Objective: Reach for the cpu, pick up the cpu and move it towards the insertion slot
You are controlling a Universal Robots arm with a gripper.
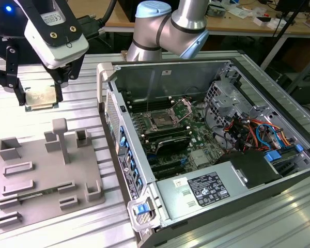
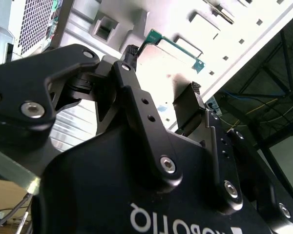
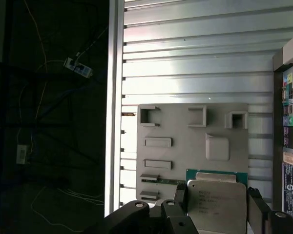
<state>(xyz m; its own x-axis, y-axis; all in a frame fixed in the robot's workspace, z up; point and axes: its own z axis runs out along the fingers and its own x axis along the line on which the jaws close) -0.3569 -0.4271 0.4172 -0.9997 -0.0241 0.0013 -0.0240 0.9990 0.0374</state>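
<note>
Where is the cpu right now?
In the exterior view's upper left, the cpu is held in the gripper, just beyond the grey tray and left of the insertion slot.

The exterior view is looking down obliquely over the grey tray (image 1: 46,165) and open computer case (image 1: 160,77), the first wrist view is facing straight down on that tray (image 3: 185,151), and the second wrist view is sitting close behind the gripper (image 2: 163,68).

Surface (image 1: 279,217): ribbed silver metal slats.
Tray (image 1: 41,175): grey plastic with raised blocks, lay flat at 8 o'clock in the exterior view.
Computer case (image 1: 160,77): open, rested at 3 o'clock, just beside the tray.
</note>
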